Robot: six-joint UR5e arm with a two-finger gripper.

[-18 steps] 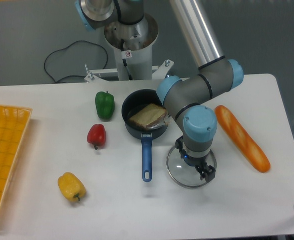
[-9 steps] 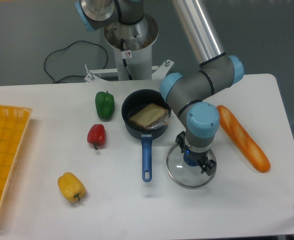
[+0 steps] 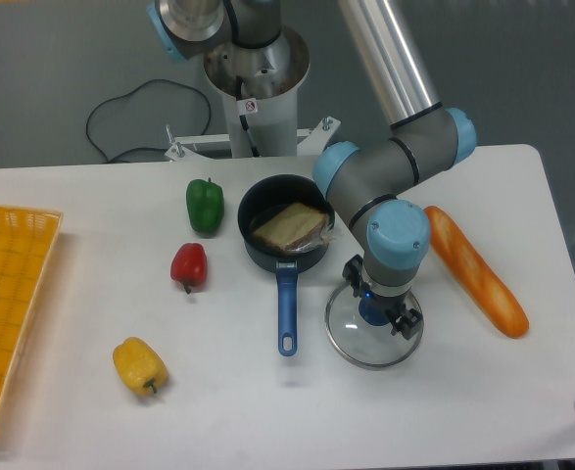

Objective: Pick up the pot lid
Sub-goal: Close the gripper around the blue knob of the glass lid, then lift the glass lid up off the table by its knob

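The gripper (image 3: 385, 300) is over the pot lid, its two dark fingertips apart on either side of the blue knob (image 3: 373, 312). The round glass pot lid (image 3: 361, 345) with a metal rim lies flat on the table, right of the pan handle. The gripper body hides the lid's upper right part. Whether the fingertips touch the knob cannot be told.
A black pan (image 3: 251, 217) with a blue handle (image 3: 287, 308) holds a brown bread piece (image 3: 285, 227). Around are a green pepper (image 3: 206, 207), red pepper (image 3: 189, 266), yellow pepper (image 3: 140, 365), baguette (image 3: 473, 271) and orange crate (image 3: 11, 323).
The gripper has shifted slightly away from the front edge of the view, uncovering more of the blue knob. The lid has stayed in place.
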